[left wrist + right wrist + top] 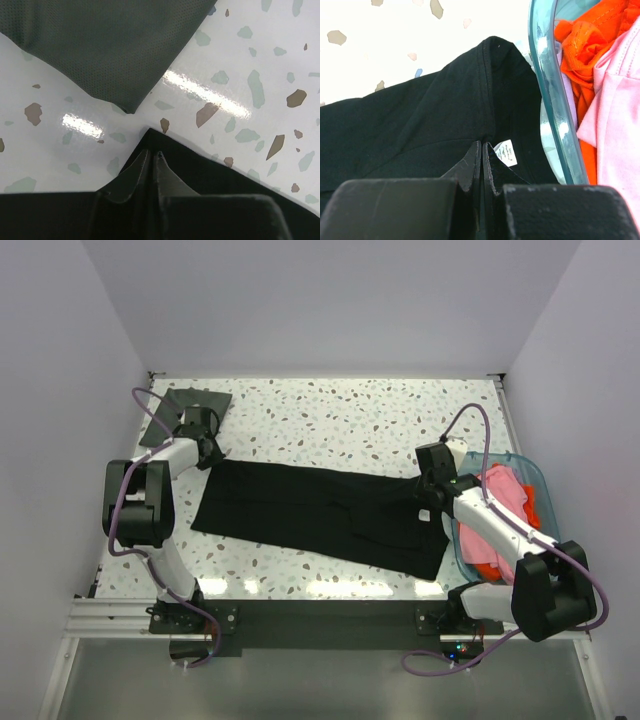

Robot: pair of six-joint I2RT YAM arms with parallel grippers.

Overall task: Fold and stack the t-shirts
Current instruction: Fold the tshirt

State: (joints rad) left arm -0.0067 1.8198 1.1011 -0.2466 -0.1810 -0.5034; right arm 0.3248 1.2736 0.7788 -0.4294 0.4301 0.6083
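A large black t-shirt (320, 515) lies folded into a long band across the middle of the table. My left gripper (207, 452) is shut on its far-left corner (225, 175), low on the table. My right gripper (428, 492) is shut on the shirt's right end (420, 120), beside a small white tag (507, 152). A dark grey t-shirt (185, 408) lies folded square at the far left, just beyond the left gripper (152, 156); it also shows in the left wrist view (110, 45). Pink (505, 495) and orange (540, 505) t-shirts sit in a bin.
A clear blue plastic bin (530, 468) stands at the right edge, its wall (550, 90) right beside my right gripper (484, 147). It holds the pink (620, 110) and orange (580, 45) cloth. White walls enclose the speckled table on three sides.
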